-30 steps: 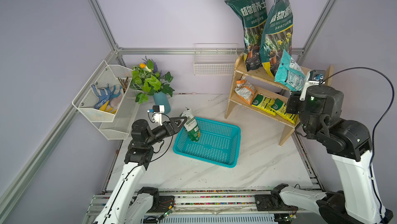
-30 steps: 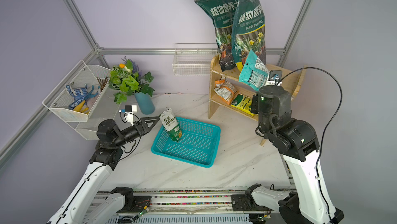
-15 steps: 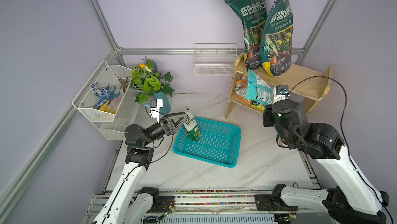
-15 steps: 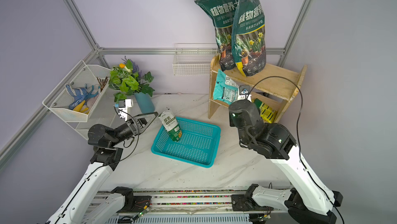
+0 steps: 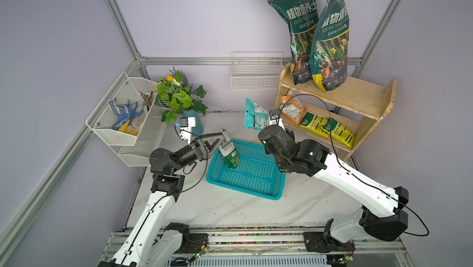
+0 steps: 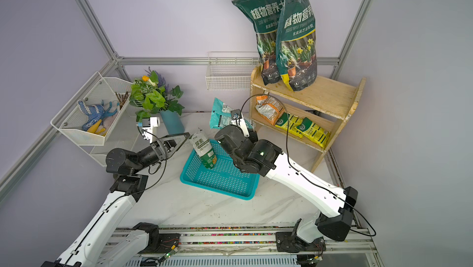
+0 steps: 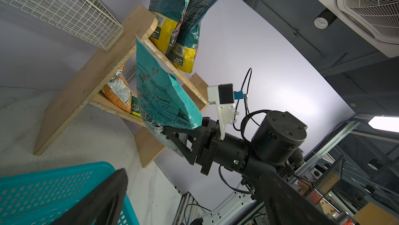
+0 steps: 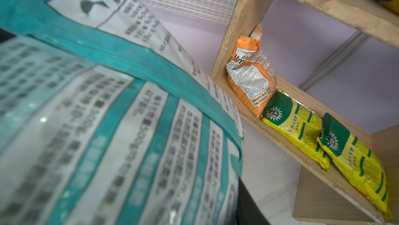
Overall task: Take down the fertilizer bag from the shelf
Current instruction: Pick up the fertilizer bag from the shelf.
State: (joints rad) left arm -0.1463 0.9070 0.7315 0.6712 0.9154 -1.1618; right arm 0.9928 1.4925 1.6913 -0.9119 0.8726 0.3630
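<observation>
The fertilizer bag is a teal pouch with white print. It hangs in the air left of the pale wooden shelf, above the far edge of the teal basket. My right gripper is shut on the pouch's lower end. In the right wrist view the pouch fills most of the picture. My left gripper stands open beside a green-and-white bag that leans upright in the basket. Nothing is between its fingers.
Two tall dark green soil bags stand on the shelf's top tier. An orange bag and yellow bags lie on the lower tier. White wire baskets hang on the back wall and left wall. A potted plant stands behind.
My right arm has swung left and down, carrying the teal pouch off the shelf's top tier to beside the shelf. My left gripper has drawn back slightly from the bag in the basket.
</observation>
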